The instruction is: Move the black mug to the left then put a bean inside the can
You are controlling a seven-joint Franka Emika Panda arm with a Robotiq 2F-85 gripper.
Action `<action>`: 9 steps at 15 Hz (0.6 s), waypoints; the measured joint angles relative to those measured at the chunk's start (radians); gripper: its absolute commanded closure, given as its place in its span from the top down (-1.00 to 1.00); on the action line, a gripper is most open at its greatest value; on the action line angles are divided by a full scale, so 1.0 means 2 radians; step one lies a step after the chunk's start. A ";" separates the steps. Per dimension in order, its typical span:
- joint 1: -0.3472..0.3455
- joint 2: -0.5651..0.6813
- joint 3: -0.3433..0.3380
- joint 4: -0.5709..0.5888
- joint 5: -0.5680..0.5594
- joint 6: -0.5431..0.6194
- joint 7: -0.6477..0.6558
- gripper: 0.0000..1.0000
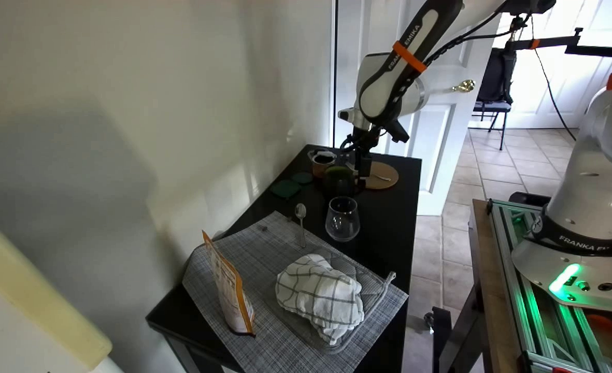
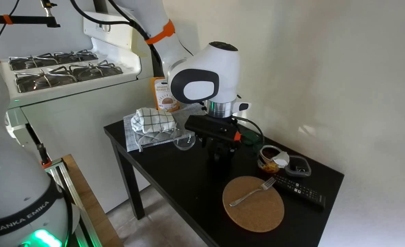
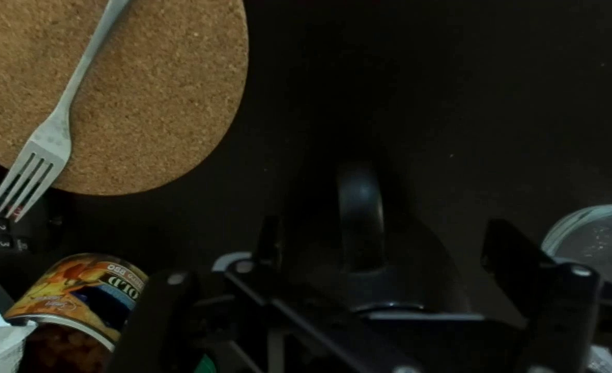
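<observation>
Expect moderate heft and a stiff, slick feel from the black mug (image 1: pixel 338 182); probably ceramic, so breakable. Standing upright on the black table (image 1: pixel 388 223), between clear drinking glass (image 1: pixel 342 220) and round cork mat (image 2: pixel 253 210), near the BBQ-labelled can (image 3: pixel 80 290). Best to squeeze it side to side, clear of the handle (image 3: pixel 361 217). Straddling the mug from above with gripper (image 3: pixel 384 238) spread; can't confirm contact on either side. Posed with forearm (image 1: pixel 422 31) slanted down over the table, wrist (image 2: pixel 219 109) aimed roughly straight down.
</observation>
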 measured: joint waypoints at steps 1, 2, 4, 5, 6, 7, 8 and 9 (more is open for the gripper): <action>-0.006 0.004 0.007 0.002 0.011 0.004 -0.009 0.82; -0.012 0.007 0.014 0.004 0.020 0.008 -0.018 0.61; -0.022 0.014 0.027 0.009 0.033 0.009 -0.038 0.35; -0.027 0.016 0.032 0.011 0.036 0.009 -0.049 0.14; -0.031 0.019 0.035 0.013 0.037 0.009 -0.057 -0.06; -0.034 0.022 0.037 0.015 0.037 0.009 -0.064 -0.20; -0.037 0.025 0.037 0.016 0.037 0.009 -0.071 -0.34; -0.039 0.027 0.038 0.017 0.037 0.009 -0.077 -0.51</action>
